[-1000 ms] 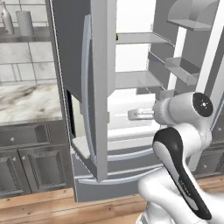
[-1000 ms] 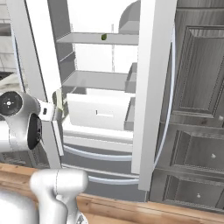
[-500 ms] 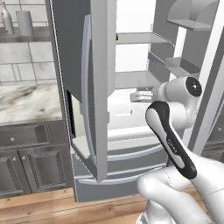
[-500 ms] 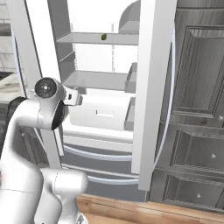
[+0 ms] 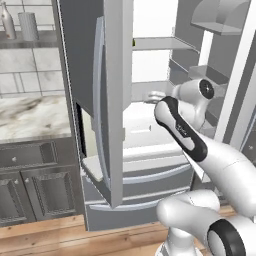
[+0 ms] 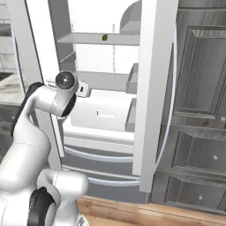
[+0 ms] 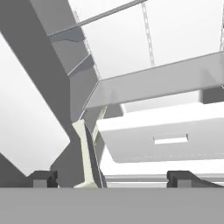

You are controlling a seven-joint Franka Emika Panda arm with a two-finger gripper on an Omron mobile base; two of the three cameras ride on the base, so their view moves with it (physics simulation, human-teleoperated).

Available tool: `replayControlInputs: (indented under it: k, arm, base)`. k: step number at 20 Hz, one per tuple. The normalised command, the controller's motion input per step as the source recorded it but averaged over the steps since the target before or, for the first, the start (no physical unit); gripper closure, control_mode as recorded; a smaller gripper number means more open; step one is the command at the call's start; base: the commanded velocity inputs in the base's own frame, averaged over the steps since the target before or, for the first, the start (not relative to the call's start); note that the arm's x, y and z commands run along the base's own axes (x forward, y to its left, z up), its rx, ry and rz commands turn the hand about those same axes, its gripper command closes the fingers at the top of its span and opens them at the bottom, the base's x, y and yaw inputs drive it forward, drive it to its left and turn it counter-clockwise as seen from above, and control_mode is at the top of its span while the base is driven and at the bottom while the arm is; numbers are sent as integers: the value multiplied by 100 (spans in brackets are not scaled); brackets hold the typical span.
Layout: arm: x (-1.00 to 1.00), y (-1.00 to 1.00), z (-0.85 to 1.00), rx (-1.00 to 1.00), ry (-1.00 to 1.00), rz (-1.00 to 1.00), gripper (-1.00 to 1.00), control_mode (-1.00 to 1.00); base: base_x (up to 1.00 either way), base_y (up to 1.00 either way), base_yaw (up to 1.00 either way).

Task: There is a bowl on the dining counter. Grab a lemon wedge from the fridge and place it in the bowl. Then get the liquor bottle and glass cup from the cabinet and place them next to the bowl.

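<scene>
A wooden floor point(image 5: 45, 235) is running along the base of dark grey panelled cabinets point(image 6: 198, 132). A marble worktop point(image 5: 30, 117) is sitting under a grey tiled wall point(image 5: 30, 70).

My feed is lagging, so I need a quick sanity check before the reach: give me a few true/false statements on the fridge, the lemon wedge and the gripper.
1. The fridge stands open. True.
2. The lemon wedge lies on the upper shelf. True.
3. The gripper is shut on the lemon wedge. False: it is open and empty, with the wedge on the shelf well above it.
4. The gripper is up at the top shelf. False: it sits lower, near the white drawer.
5. The bowl sits inside the fridge. False: none shows on its shelves.
</scene>
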Motion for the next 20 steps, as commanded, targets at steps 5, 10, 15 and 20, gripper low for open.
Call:
replayControlInputs:
  k: [5,10,15,20]
  arm:
    - [27,15,4,10,-3,0,-100,-100]
    - [20,45,0,8,0,0,-100,-100]
    - [26,61,0,6,0,0,-100,-100]
    - [29,58,0,6,0,0,-100,-100]
  base:
    - [0,0,0]
    - [0,0,0]
    - [0,0,0]
    - [0,0,0]
